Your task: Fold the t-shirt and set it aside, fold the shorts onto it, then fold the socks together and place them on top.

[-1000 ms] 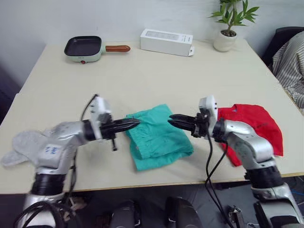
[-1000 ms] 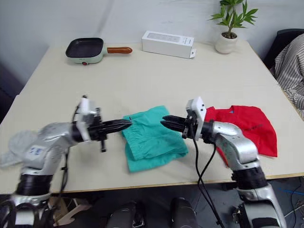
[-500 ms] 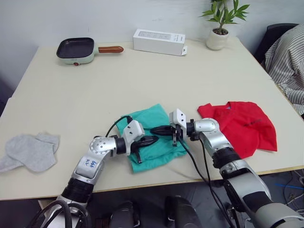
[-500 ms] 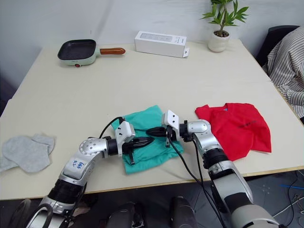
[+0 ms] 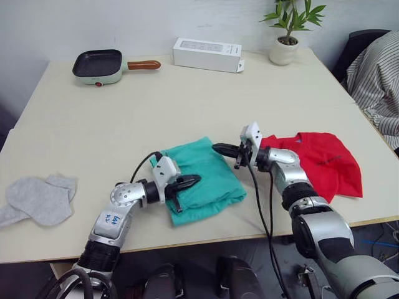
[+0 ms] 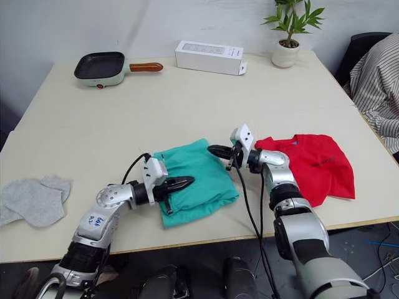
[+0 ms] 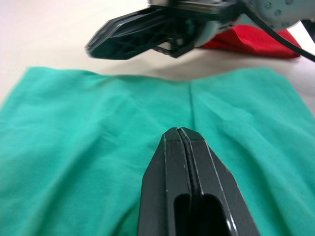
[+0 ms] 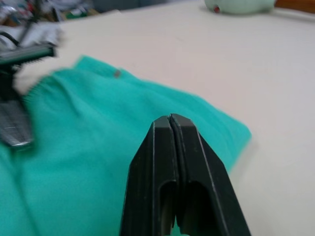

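Teal shorts [image 5: 201,179] are lying flat mid-bench beside the red t-shirt [image 5: 324,163], with the left pincer [image 5: 189,181] and right pincer [image 5: 221,148] both closed and empty over them, risking bunching the fabric if dragged ungripped.

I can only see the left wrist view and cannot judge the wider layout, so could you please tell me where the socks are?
Observer: The socks lie flat near the left edge of the table, well to the left of the left gripper.
Operator: Thank you. What about the other arm?
Observer: The right gripper is shut, with its tips at the far right corner of the shorts.
Operator: And what lies to the right of that?
Observer: The t-shirt lies there on the table; the shorts are beside it, not on it.
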`<move>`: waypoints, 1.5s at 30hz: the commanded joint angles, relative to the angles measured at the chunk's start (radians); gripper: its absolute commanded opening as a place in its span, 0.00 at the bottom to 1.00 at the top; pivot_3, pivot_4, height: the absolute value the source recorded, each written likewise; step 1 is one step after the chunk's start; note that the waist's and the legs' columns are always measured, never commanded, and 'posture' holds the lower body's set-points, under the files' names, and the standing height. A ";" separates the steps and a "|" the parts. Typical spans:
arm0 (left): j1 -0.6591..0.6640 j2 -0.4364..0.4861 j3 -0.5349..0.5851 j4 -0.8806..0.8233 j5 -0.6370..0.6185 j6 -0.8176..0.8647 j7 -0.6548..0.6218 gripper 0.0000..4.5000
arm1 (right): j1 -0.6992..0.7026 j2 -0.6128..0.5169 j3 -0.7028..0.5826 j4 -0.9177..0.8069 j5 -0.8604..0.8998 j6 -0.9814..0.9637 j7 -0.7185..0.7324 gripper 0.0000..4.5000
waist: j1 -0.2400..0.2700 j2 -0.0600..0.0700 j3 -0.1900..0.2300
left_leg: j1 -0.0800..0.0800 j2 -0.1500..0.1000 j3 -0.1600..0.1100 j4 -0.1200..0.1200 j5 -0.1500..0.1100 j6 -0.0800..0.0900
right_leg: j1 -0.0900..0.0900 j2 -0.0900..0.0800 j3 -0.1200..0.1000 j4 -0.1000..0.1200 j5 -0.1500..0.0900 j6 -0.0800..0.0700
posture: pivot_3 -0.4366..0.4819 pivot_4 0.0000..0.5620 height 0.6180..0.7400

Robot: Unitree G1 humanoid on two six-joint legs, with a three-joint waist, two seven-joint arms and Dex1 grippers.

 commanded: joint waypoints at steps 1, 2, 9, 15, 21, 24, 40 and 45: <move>-0.030 -0.001 0.030 0.016 -0.006 0.026 0.034 0.00 | 0.140 -0.044 0.023 -0.253 0.042 0.108 0.068 0.01 | 0.008 0.000 0.000 | 0.000 0.000 0.000 0.000 0.000 0.000 | 0.000 0.000 -0.001 0.000 0.000 0.000 | 0.48 0.27 1.00; -0.032 0.003 0.020 0.027 0.009 0.023 0.033 0.00 | 0.185 -0.054 0.034 -0.312 0.040 0.127 0.070 0.01 | 0.011 0.000 0.000 | 0.000 0.000 0.000 0.000 0.000 0.000 | 0.000 0.000 0.000 -0.001 0.000 0.000 | 0.48 0.27 1.00; -0.047 -0.004 -0.010 0.107 0.059 -0.003 0.039 0.00 | 0.402 -0.131 0.100 -0.557 0.014 0.211 0.079 0.01 | 0.018 0.000 0.000 | 0.000 0.000 0.000 0.000 -0.001 -0.001 | -0.001 0.000 0.000 -0.001 0.000 0.000 | 0.48 0.27 1.00; -0.060 0.037 -0.011 0.166 0.066 -0.078 -0.032 0.00 | 0.381 -0.297 0.052 -0.823 0.204 0.644 0.089 0.26 | 0.019 0.000 0.000 | 0.000 -0.001 -0.001 0.000 -0.001 0.000 | -0.001 -0.010 -0.005 0.000 -0.001 -0.002 | 0.48 0.27 1.00; -0.064 0.075 -0.020 0.216 0.078 -0.159 -0.105 0.00 | 0.142 -0.401 0.114 -0.632 0.249 1.247 -0.025 0.74 | 0.020 0.000 0.000 | 0.000 -0.001 -0.003 0.000 -0.001 0.000 | -0.003 -0.011 -0.009 0.002 -0.001 -0.007 | 0.48 0.27 1.00; -0.067 0.073 -0.025 0.223 0.081 -0.173 -0.112 0.00 | 0.046 -0.364 0.124 -0.491 0.228 1.408 -0.122 0.96 | 0.019 0.000 0.000 | -0.001 -0.001 -0.003 -0.001 -0.001 0.000 | -0.003 -0.012 -0.010 0.002 -0.001 -0.008 | 0.48 0.27 1.00; -0.047 0.041 -0.027 0.231 0.074 -0.195 -0.113 0.00 | 0.001 -0.052 0.010 -0.482 0.293 1.587 -0.347 0.47 | 0.013 0.000 -0.002 | -0.003 -0.001 -0.003 0.000 -0.001 -0.001 | -0.003 -0.011 -0.013 0.004 -0.001 -0.008 | 0.48 0.27 1.00; -0.047 0.041 -0.013 0.206 0.042 -0.202 -0.140 0.00 | 0.060 -0.085 -0.035 -0.629 0.377 1.606 -0.317 0.09 | 0.016 0.000 -0.002 | -0.003 -0.002 -0.003 0.000 -0.001 -0.001 | -0.003 -0.011 -0.013 0.004 -0.001 -0.008 | 0.48 0.27 1.00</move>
